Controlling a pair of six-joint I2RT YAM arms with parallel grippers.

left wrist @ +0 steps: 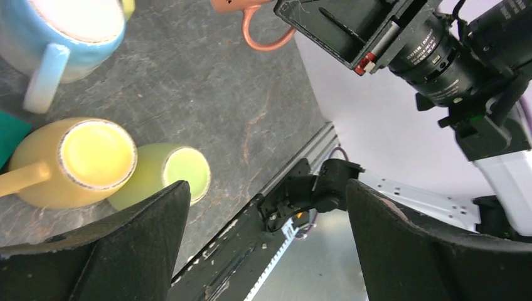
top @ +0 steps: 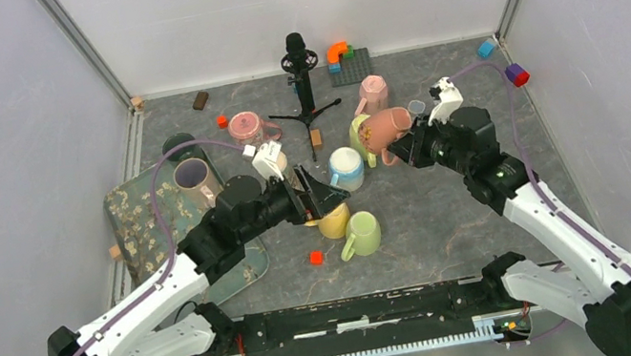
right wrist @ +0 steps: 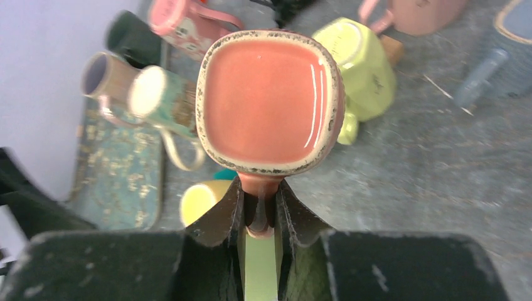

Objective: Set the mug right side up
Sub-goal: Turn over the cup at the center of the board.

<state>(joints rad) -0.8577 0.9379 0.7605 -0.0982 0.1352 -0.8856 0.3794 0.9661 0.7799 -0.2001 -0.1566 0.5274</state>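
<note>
My right gripper [top: 410,145] is shut on the handle of a salmon-pink mug [top: 385,126] and holds it above the table, tipped on its side. In the right wrist view the mug [right wrist: 270,100] shows one squarish glossy end, and its handle sits pinched between my fingertips at the gripper [right wrist: 259,213]. I cannot tell whether that end is the mouth or the base. My left gripper [top: 325,198] is open and empty over a yellow mug [top: 334,223] and a light green mug [top: 362,233]. In the left wrist view its gripper [left wrist: 266,244] has wide-apart jaws.
A blue-and-white mug [top: 346,168], a yellow-green mug [top: 363,139], a pink mug [top: 372,91] and a pink glass mug [top: 250,129] stand around. A microphone stand [top: 302,74] is at the back. A floral tray [top: 142,231] with mugs lies left. A red block [top: 315,257] lies near front.
</note>
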